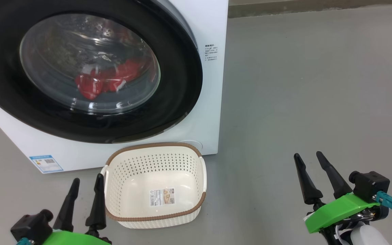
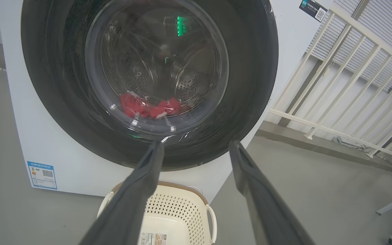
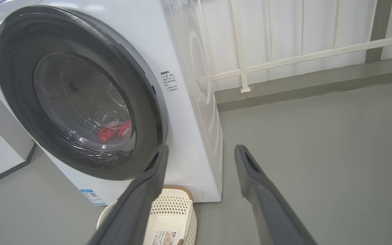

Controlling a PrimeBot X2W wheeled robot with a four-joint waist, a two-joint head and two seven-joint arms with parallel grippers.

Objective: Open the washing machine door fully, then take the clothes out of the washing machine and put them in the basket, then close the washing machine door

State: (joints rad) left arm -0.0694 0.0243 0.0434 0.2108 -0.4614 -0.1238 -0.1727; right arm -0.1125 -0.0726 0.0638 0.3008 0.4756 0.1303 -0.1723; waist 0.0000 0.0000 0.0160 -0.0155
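– Two big things first: where are they?
– The washing machine (image 1: 213, 102) takes up the upper left of the head view, and the washing machine door (image 1: 179, 85) lies shut against its front, with the black rim ringing the glass. Nothing can come out until that door swings open, so I judge opening it is the step in hand.
– And the basket?
– The basket (image 1: 131, 163) stands on the floor (image 1: 301, 85) at lower centre, just below the door and close to the machine's foot. I would guess it was put there so the carry from drum to basket is short. It looks empty apart from a paper label.
– The clothes?
– The clothes (image 1: 111, 80) show as a red heap with white bits behind the glass, low in the drum.
– What about the arms?
– The left gripper (image 1: 88, 178) is at lower left, just beside the basket's left wall. The right gripper (image 1: 308, 154) is at lower right, well apart from everything. Both have their jaws apart and hold nothing, and neither touches the door. The right one looks nearer the door's right edge, though I cannot see a handle.
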